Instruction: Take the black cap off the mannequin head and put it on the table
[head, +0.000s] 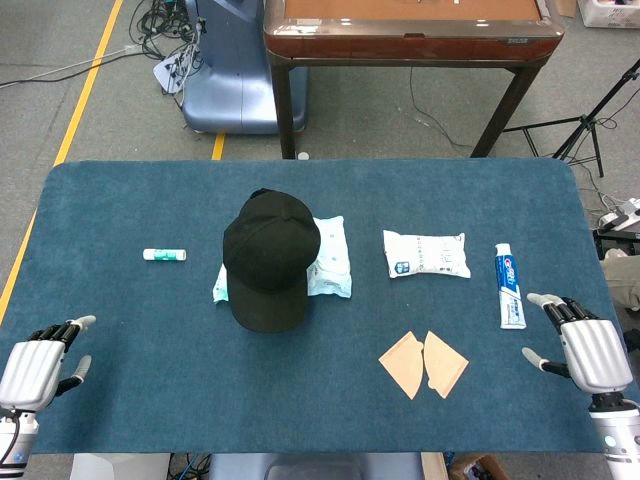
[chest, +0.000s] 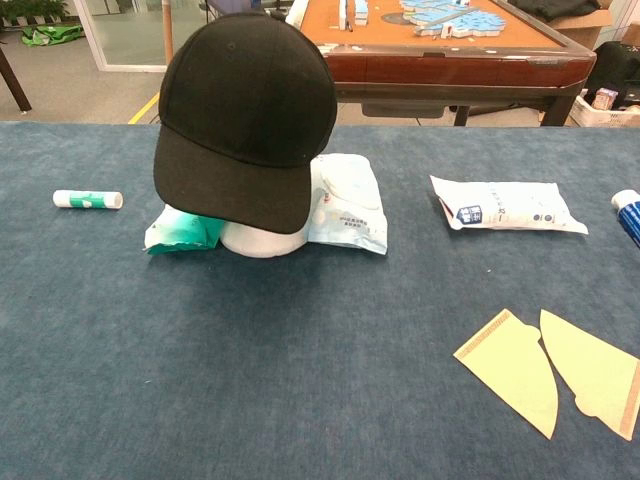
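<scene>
The black cap (head: 270, 258) (chest: 245, 115) sits on the white mannequin head (chest: 263, 240), brim toward me, in the middle of the blue table (head: 150, 330). The cap hides almost all of the head; only its white base shows in the chest view. My left hand (head: 38, 368) hovers at the near left corner, fingers spread, holding nothing. My right hand (head: 585, 347) hovers at the near right edge, fingers apart and empty. Both hands are far from the cap and show only in the head view.
A wet-wipe pack (head: 330, 258) and a teal packet (chest: 182, 232) lie beside the head. A small white-green tube (head: 164, 254) lies left. A white pouch (head: 427, 254), toothpaste (head: 509, 285) and two tan paper pieces (head: 424, 363) lie right. A wooden table (head: 410, 35) stands beyond.
</scene>
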